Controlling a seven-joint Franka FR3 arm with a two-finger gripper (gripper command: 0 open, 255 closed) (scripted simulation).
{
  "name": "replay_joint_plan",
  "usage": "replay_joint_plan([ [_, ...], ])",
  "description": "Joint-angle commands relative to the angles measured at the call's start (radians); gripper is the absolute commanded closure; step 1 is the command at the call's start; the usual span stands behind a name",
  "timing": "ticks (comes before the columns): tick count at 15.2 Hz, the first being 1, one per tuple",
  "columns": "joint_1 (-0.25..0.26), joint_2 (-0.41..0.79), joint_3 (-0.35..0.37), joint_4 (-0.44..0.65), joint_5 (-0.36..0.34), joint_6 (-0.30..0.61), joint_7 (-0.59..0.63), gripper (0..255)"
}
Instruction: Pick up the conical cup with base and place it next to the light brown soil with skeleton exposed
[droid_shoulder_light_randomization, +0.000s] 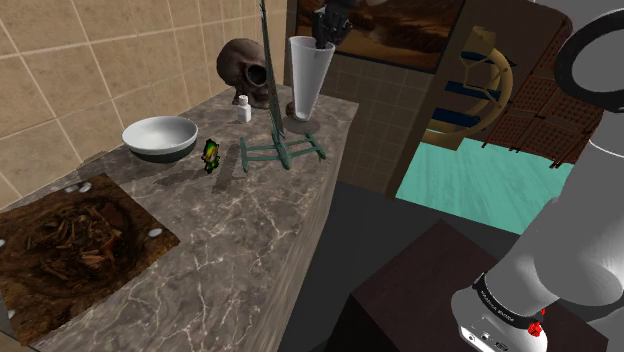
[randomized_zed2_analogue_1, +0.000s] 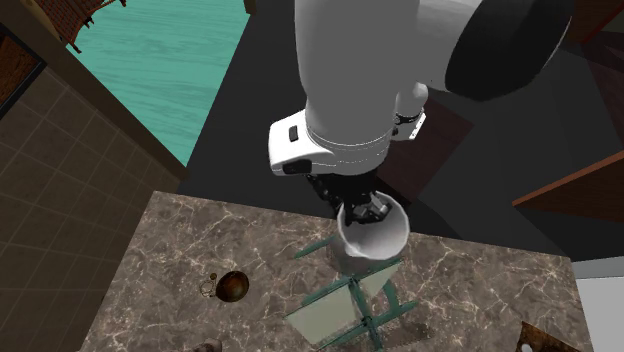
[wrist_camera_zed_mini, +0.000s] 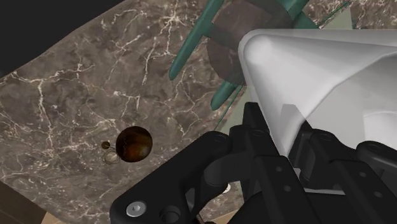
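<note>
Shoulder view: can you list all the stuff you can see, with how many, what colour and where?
conical cup: one, see-through whitish with a dark base, upright at the back of the counter
skull: one, dark brown, back of the counter by the tiled wall
small bottle: one, white, in front of the skull
model sailboat: one, green hulls, right in front of the cup
bowl: one, white, toward the view's left of the sailboat
small figure: one, green and yellow, between bowl and sailboat
soil patch with bones: one, brown, the counter's near left end
counter: one, brown marble
robot's box: one, dark, lower right
arm: one, white
gripper: one, black, clasping the cup's rim
</note>
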Motion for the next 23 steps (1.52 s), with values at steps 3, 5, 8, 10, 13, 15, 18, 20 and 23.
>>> replay_joint_plan([
  [3, 0.061, -0.077, 0.035, -0.109, -0.021, 0.049, 0.087, 255],
  [5, 0.088, -0.097, 0.055, -0.138, -0.029, 0.064, 0.131, 255],
  [8, 0.129, -0.119, 0.085, -0.169, -0.042, 0.084, 0.199, 255],
  [10, 0.155, -0.128, 0.106, -0.182, -0.051, 0.095, 0.245, 255],
  [13, 0.195, -0.133, 0.138, -0.191, -0.064, 0.107, 0.315, 255],
  [15, 0.221, -0.131, 0.159, -0.189, -0.074, 0.114, 0.362, 255],
  [18, 0.262, -0.119, 0.191, -0.176, -0.090, 0.121, 0.434, 255],
  [20, 0.289, -0.105, 0.212, -0.160, -0.103, 0.123, 0.482, 255],
  [23, 0.332, -0.076, 0.243, -0.123, -0.125, 0.121, 0.554, 255],
])
